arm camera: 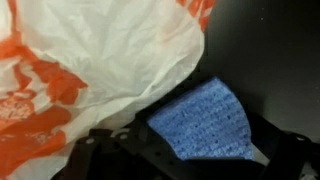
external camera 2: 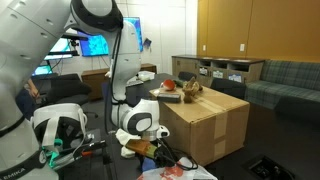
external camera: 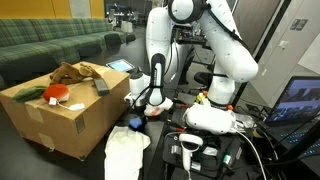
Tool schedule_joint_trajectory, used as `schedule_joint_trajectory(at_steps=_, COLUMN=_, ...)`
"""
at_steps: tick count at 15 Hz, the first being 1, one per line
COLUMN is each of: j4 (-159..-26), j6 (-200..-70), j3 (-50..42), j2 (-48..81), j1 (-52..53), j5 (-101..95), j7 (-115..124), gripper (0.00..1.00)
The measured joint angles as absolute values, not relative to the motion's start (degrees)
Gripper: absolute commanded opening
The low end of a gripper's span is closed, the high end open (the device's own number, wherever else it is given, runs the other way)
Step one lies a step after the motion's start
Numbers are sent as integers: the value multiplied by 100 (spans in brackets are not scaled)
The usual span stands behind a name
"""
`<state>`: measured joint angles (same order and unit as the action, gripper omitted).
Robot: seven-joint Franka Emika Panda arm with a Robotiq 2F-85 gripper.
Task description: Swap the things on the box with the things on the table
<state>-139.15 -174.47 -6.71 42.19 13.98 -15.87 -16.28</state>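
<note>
Below the wrist camera, the gripper (arm camera: 195, 152) stands spread over a blue cloth (arm camera: 205, 115) beside an orange-white bag (arm camera: 95, 60).

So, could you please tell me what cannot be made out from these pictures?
- Small items on the large brown cardboard box: too small in both exterior views to identify.
- White and orange plastic bag: cut off by the wrist view's top and left edges; it hides the black table beneath it.
- Blue knitted cloth: partly behind the gripper in the wrist view.
- Gripper: fingertips too small in an exterior view.
</note>
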Motion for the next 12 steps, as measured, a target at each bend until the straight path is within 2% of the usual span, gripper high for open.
schedule_joint_trajectory(at_steps=1, j4=-13914, j6=-17466, j3=-740, j2=4224, j1=1492, j5=-1587, j7=-1585, gripper=83)
schedule_joint_trajectory(at_steps=2, j4=-13911, j6=-17475, j3=-797, j2=4227, j1=1573, j5=-1587, j7=-1548, gripper=73)
schedule_joint_trajectory(at_steps=4, j4=-13901, j6=-17484, j3=-875, j2=4224, j1=1667, j5=-1587, j7=-1518, gripper=59)
schedule_joint_trajectory(at_steps=6, j4=-13888, j6=-17490, j3=-895, j2=4213, j1=1674, j5=-1595, j7=-1519, gripper=55)
schedule_joint_trajectory(at_steps=9, j4=-13862, j6=-17520, j3=-950, j2=4209, j1=1674, j5=-1707, j7=-1519, gripper=27)
schedule_joint_trajectory(at_steps=12, j4=-13844, j6=-17543, j3=-996, j2=4209, j1=1674, j5=-1818, j7=-1520, gripper=5)
